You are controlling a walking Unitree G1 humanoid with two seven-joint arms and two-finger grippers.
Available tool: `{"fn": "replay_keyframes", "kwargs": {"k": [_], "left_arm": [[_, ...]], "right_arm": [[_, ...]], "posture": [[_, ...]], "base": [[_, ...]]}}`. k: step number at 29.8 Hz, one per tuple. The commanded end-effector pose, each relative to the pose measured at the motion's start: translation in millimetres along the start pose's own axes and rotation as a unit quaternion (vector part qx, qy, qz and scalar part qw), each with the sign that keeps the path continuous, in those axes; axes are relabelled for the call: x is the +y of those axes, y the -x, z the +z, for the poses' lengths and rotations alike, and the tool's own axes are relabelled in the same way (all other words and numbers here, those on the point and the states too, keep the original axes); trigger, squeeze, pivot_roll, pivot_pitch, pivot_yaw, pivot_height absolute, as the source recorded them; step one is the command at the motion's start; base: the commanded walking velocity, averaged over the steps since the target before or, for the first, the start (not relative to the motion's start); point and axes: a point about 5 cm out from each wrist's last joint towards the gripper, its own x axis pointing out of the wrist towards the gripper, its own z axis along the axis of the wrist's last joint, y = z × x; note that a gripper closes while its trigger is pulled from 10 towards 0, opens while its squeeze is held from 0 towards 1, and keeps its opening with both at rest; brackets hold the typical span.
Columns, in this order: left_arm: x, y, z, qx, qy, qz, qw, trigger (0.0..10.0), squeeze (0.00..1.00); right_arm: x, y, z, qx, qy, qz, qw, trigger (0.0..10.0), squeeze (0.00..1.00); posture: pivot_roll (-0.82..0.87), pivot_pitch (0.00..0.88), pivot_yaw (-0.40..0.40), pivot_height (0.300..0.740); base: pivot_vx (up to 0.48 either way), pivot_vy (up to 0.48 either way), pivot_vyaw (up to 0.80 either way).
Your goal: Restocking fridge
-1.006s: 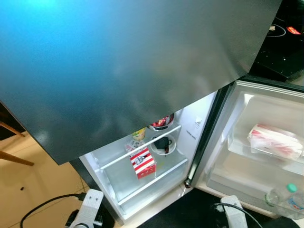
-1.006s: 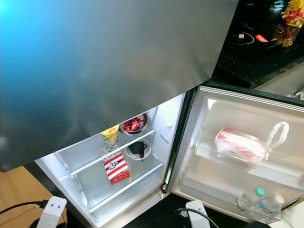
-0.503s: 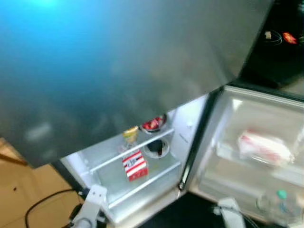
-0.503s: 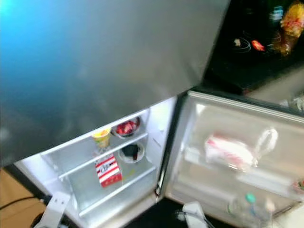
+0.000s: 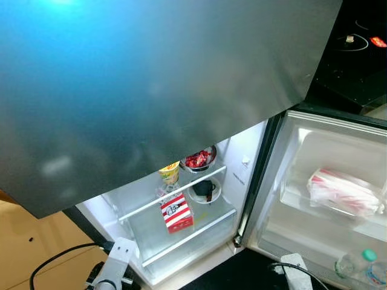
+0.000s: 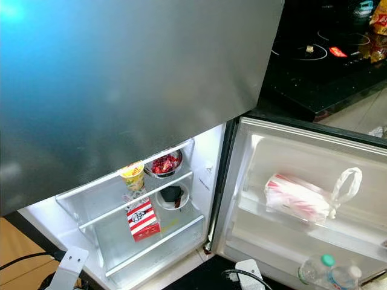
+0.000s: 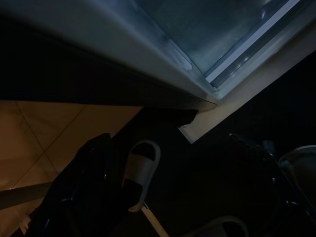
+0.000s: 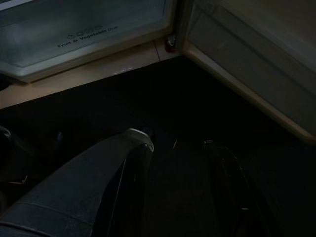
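Both arms low at fridge foot. Right pincer [image 8: 173, 148] spread apart, holding nothing, over dark floor just before the crisper. Left pincer [image 7: 187, 187] in shade near a slipper [image 7: 140, 173]; apart or together: cannot tell.

Change over last second: whole view shifted, and both arms moved a little sideways. Stock unmoved; no item in hand, restocking not advanced.

Fridge [image 6: 211, 181] open. Shelves: box [image 6: 143, 220], plate [image 6: 172, 194], cup [image 6: 133, 175], bowl [image 6: 164, 164]. Door [image 6: 363, 151] swung right: bag [image 6: 299, 196], bottle [image 6: 323, 272].

Beyond: steel upper door [image 6: 133, 78], black worktop [image 6: 326, 60] at far right. Tan floor [image 5: 36, 241] left.

1 cup [image 6: 133, 176], 2 bowls [image 6: 165, 164], 1 box [image 6: 143, 220], 1 bag [image 6: 299, 198], 2 bottles [image 6: 317, 272].
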Motion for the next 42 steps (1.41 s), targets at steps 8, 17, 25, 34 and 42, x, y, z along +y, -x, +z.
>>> {"fn": "replay_keyframes", "kwargs": {"k": [8, 17, 25, 34, 42], "left_arm": [[0.7, 4.0, -15, 0.03, -0.004, 0.0, 1.0, 10.0, 0.0], [0.1, 4.9, -19, 0.038, -0.003, -0.002, 0.999, 10.0, 0.0], [-0.2, 5.6, -21, 0.042, -0.002, -0.002, 0.999, 10.0, 0.0], [0.8, 6.2, -22, 0.044, -0.003, -0.002, 0.999, 10.0, 0.0], [0.4, 6.2, -23, 0.044, -0.004, -0.002, 0.999, 10.0, 0.0]], "right_arm": [[0.6, 0.4, -2, 0.0, -0.005, 0.0, 1.0, 10.0, 0.0], [0.4, -0.1, 1, -0.002, -0.002, 0.001, 1.0, 10.0, 0.0], [0.2, -0.1, 0, 0.0, -0.001, 0.001, 1.0, 10.0, 0.0], [0.9, -0.2, 0, 0.001, -0.002, 0.001, 1.0, 10.0, 0.0], [1.7, -0.1, -1, 0.002, -0.004, 0.001, 1.0, 10.0, 0.0]], "posture": [[-0.02, 0.0, 0.021, 0.74], [-0.01, 0.0, 0.019, 0.74], [-0.01, 0.0, 0.018, 0.74], [-0.02, 0.0, 0.022, 0.74], [-0.02, 0.0, 0.023, 0.74]], "base": [[0.0, 0.0, 0.0], [-0.242, 0.0, 0.0], [0.0, 0.0, 0.0], [-0.48, 0.0, 0.0], [-0.48, 0.0, 0.0]]}}
